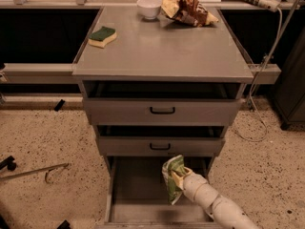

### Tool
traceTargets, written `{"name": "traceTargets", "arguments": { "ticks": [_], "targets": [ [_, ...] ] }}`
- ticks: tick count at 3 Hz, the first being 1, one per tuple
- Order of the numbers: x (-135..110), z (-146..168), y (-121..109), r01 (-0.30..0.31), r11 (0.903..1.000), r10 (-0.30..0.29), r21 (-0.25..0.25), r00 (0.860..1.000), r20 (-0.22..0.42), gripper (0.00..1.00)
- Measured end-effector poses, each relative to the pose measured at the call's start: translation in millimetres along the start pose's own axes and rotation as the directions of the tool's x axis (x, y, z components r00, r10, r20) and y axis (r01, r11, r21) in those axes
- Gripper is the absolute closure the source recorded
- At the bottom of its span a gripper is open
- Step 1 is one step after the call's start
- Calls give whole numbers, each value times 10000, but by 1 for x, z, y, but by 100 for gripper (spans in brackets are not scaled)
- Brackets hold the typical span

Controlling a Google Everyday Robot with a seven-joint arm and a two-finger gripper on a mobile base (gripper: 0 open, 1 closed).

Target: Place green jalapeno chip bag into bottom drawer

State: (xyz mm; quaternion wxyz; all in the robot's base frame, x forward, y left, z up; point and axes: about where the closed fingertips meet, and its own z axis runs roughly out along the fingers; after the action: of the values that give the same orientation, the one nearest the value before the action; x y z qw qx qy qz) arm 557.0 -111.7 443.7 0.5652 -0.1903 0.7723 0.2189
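The green jalapeno chip bag [173, 167] is being pinched upright by the gripper [177, 179] over the floor of the open bottom drawer [136, 194], probably so that it can be released straight inside.
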Motion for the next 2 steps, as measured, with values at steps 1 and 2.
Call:
{"name": "traceTargets", "arguments": {
  "ticks": [1,2],
  "targets": [
    [44,13,-14,-241,9988,252,430,9993,-268,100],
    [110,35,-33,-589,9936,648,959,9961,-597,100]
  ]
}}
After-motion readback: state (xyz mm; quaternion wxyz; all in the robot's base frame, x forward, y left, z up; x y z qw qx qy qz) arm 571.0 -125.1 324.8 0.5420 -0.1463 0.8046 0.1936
